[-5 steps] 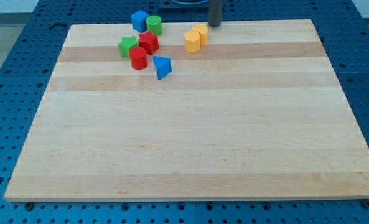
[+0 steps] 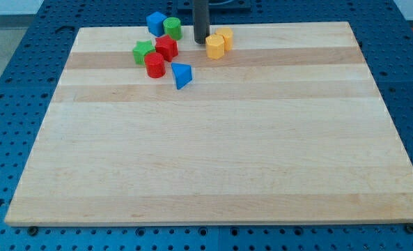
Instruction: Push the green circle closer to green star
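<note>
The green circle (image 2: 173, 28) stands near the view's top edge of the board, touching a blue cube (image 2: 155, 23) on its left. The green star (image 2: 143, 51) lies lower left of it, against a red block (image 2: 166, 48). My tip (image 2: 200, 42) is on the board to the right of the green circle, between it and the two yellow blocks (image 2: 219, 42), just left of them.
A red cylinder (image 2: 154, 65) sits below the green star. A blue triangular block (image 2: 182, 74) lies to its right. The wooden board (image 2: 213, 153) rests on a blue pegboard table.
My tip has moved to the view's left and slightly down, from right of the yellow blocks to their left side. The blocks have not visibly moved.
</note>
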`<action>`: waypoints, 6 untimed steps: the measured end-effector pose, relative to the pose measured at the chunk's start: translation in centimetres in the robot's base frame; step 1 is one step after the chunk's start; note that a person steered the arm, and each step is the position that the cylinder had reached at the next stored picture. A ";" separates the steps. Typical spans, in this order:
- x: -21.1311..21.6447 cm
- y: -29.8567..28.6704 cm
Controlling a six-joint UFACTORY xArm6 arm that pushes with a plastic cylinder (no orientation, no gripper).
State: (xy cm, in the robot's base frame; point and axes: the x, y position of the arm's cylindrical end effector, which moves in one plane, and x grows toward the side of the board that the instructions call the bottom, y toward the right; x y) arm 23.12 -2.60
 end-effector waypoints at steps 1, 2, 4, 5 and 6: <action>-3.0 0.0; -3.7 -0.2; -0.5 -8.9; 3.0 -8.9; 2.5 -6.9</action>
